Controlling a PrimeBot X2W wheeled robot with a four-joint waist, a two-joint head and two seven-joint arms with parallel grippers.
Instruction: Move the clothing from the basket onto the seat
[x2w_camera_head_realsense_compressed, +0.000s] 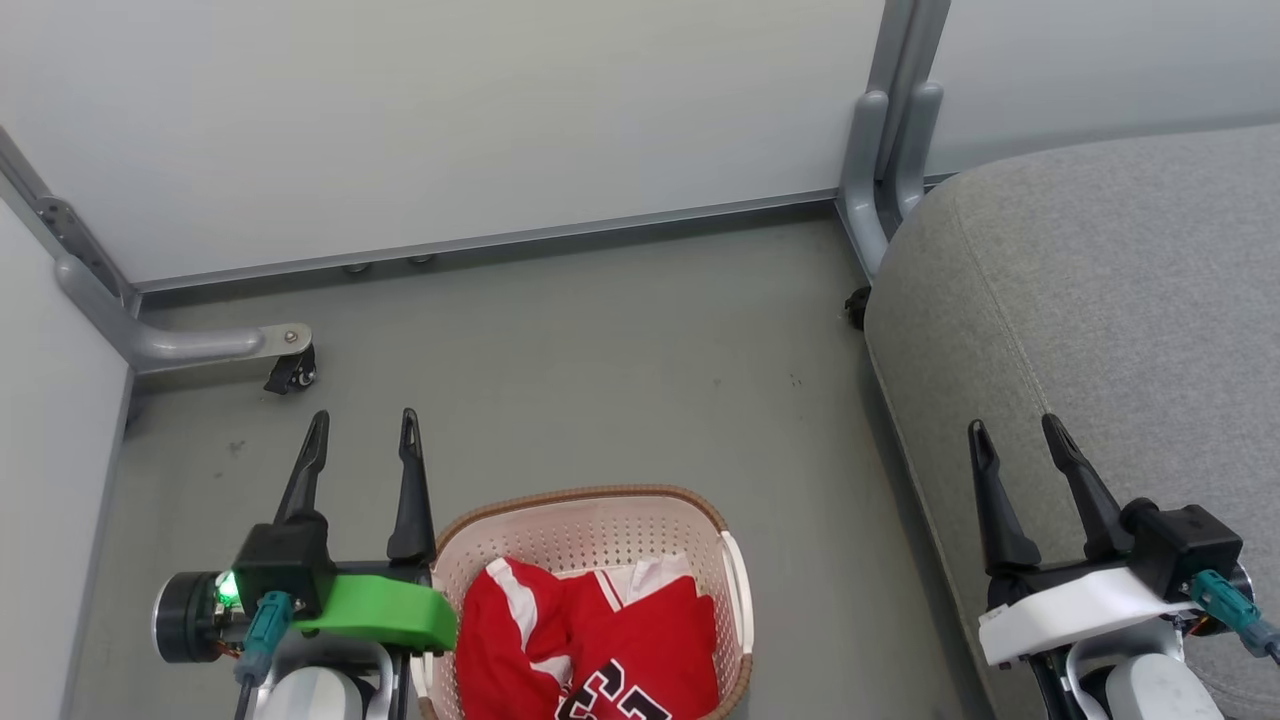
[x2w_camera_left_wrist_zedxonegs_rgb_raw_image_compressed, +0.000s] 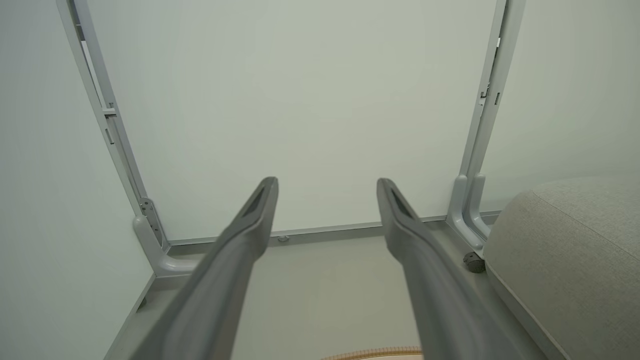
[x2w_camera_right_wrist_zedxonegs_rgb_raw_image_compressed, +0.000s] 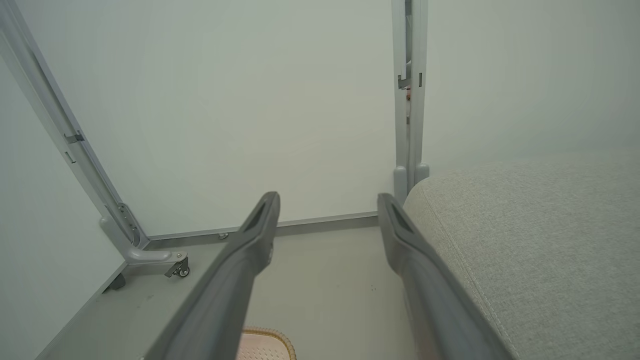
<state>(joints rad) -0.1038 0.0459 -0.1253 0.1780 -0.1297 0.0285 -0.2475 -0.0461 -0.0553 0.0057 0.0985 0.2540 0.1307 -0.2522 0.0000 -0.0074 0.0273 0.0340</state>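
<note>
My left gripper (x2w_camera_head_realsense_compressed: 364, 418) hangs over the grey floor (x2w_camera_head_realsense_compressed: 620, 340) near its left edge, where a white partition panel (x2w_camera_head_realsense_compressed: 50, 420) stands. Its two dark fingers are spread wide and hold nothing. Just right of it, one cream perforated laundry basket (x2w_camera_head_realsense_compressed: 590, 496) with a brown woven-look rim stands on the floor, well short of the back panel. Its near part is cut off by the lower edge of the head view. In the basket lies the clothing (x2w_camera_head_realsense_compressed: 665, 630), two red pieces heaped together. A striped garment (x2w_camera_head_realsense_compressed: 497, 610) with broad white bands is at the left side, and a jersey (x2w_camera_head_realsense_compressed: 612, 700) with black-and-white numerals is at the near side. Something white (x2w_camera_head_realsense_compressed: 655, 573) shows behind them; I cannot tell what. Across a strip of floor to the right is one large grey fabric seat (x2w_camera_head_realsense_compressed: 1100, 280). My right gripper (x2w_camera_head_realsense_compressed: 1013, 425) hovers over the seat's left edge, its two fingers likewise parted around nothing.
</note>
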